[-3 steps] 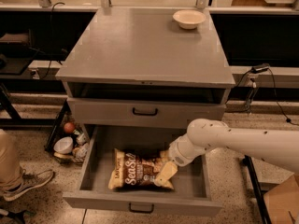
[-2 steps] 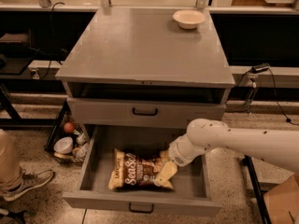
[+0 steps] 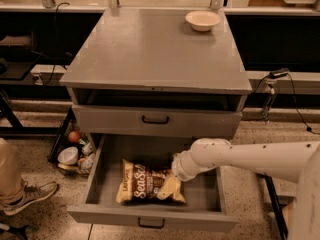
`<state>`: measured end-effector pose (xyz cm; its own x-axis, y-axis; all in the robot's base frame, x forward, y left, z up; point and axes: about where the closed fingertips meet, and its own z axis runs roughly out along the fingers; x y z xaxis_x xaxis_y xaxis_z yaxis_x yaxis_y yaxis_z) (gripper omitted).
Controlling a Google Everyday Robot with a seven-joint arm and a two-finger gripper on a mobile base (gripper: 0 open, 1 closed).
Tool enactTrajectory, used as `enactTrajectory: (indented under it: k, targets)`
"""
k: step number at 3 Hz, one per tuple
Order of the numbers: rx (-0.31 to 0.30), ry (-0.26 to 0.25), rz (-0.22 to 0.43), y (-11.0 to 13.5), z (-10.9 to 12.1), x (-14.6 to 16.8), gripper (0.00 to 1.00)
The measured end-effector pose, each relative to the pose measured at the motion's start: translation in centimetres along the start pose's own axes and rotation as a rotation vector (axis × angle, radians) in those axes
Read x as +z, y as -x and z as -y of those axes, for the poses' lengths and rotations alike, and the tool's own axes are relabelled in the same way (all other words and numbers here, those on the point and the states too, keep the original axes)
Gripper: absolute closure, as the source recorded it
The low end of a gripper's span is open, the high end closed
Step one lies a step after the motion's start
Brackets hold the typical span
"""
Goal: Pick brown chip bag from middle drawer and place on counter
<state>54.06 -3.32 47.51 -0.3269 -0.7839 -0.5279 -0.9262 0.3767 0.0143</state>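
Moving, tool at right end of brown chip bag in middle drawer, grip unreadable

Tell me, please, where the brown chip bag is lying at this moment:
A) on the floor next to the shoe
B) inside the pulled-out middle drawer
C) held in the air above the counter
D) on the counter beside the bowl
B: the brown chip bag lies on the bottom of the open middle drawer, with the tool down at the bag's end nearer the arm. The bowl sits up on the counter, well away from the bag.
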Motion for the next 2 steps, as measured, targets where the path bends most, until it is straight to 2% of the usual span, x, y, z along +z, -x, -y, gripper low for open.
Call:
enactTrajectory:
  k: [1,2]
  targets:
    - [-0.026,-0.014,0.029,0.7,0.8,3.3,0.0]
    - [-0.037,0.007,0.024,0.9,0.7,6.9,0.0]
